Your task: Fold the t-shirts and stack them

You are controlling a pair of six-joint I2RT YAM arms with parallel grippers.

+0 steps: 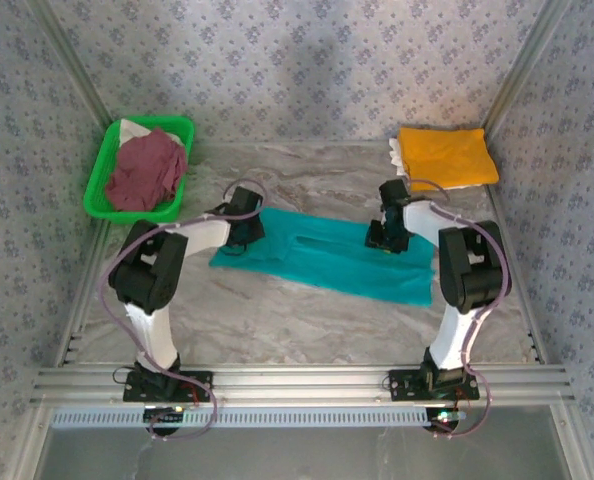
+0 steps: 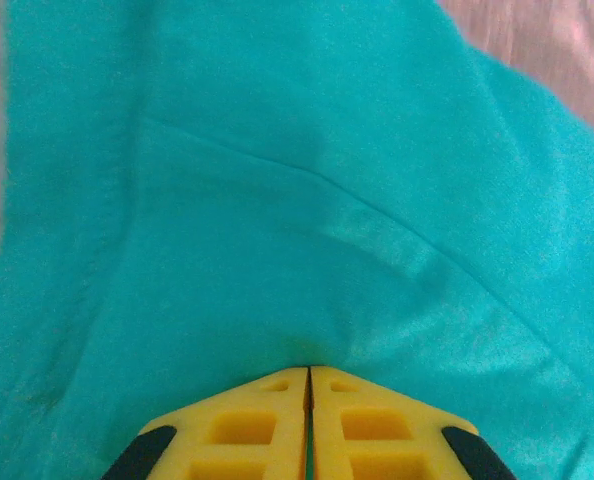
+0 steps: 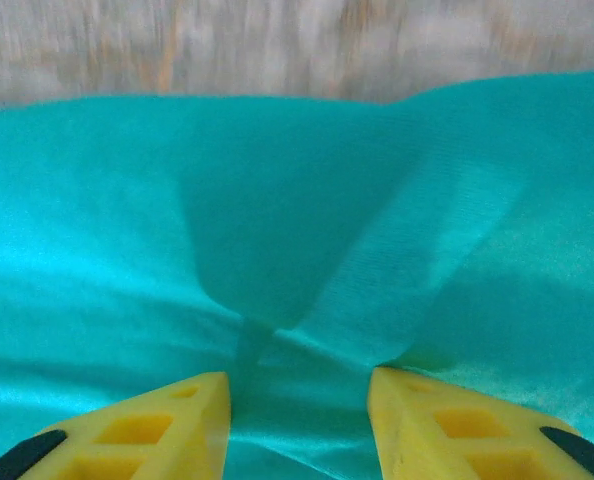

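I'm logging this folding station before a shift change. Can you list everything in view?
teal t-shirt: one, teal, spread flat mid-table
orange-yellow t-shirt: one, orange-yellow, folded at the far right corner
white cloth: two, white, one with its edge showing under the orange-yellow t-shirt's left side, the other in the basket
maroon t-shirt: one, maroon, crumpled in the basket
basket: one, green, far left corner of the table
table: one, grey marbled top, patterned walls around it
left arm, right arm: two, white and black, bolted at the near edge
left gripper: one, yellow fingers, shut on the teal t-shirt's left end
right gripper: one, yellow fingers, open astride a fold near the teal t-shirt's right end
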